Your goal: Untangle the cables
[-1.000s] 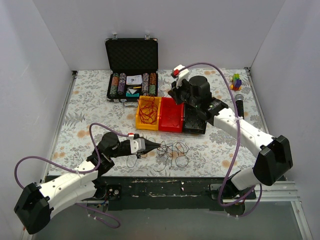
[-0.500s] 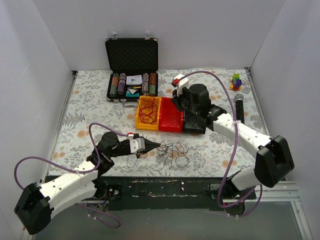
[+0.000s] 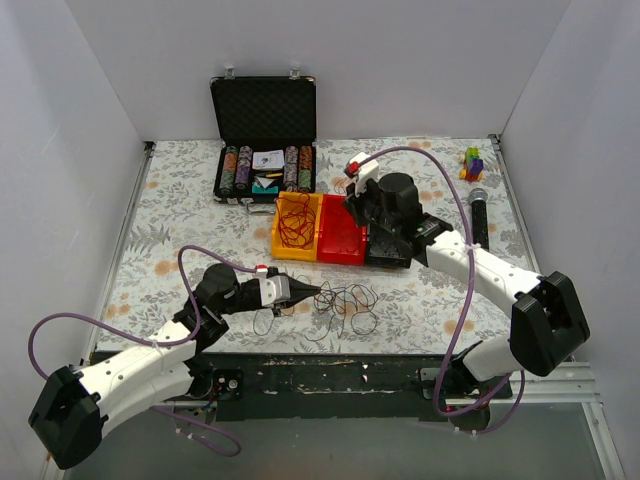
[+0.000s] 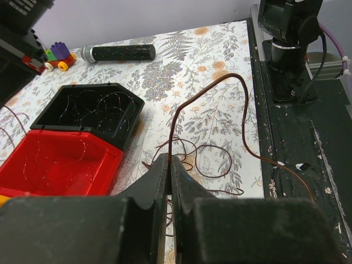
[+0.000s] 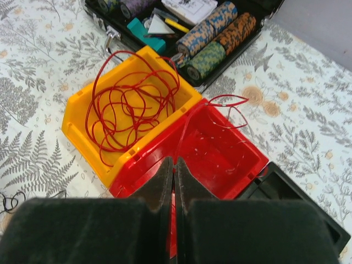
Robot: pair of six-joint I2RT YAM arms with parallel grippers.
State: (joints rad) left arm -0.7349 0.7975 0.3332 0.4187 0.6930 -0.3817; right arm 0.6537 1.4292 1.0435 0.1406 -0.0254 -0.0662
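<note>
Red wire (image 5: pixel 220 98) pinched in my right gripper (image 5: pixel 174 163) above the red bin (image 5: pixel 220 159); left gripper (image 4: pixel 169 160) clamps a brown wire (image 4: pixel 234 75). Next I'd lower and release red.

Robot lab cell, white enclosure walls (image 3: pixel 400 60), floral-covered table (image 3: pixel 180 230)

The left gripper (image 4: pixel 169 159) and right gripper (image 5: pixel 174 160) are black, the arm links (image 3: pixel 130 372) white with black joints; lilac hoses (image 3: pixel 405 150) end in possibly red-capped plugs (image 3: pixel 353 166).
</note>
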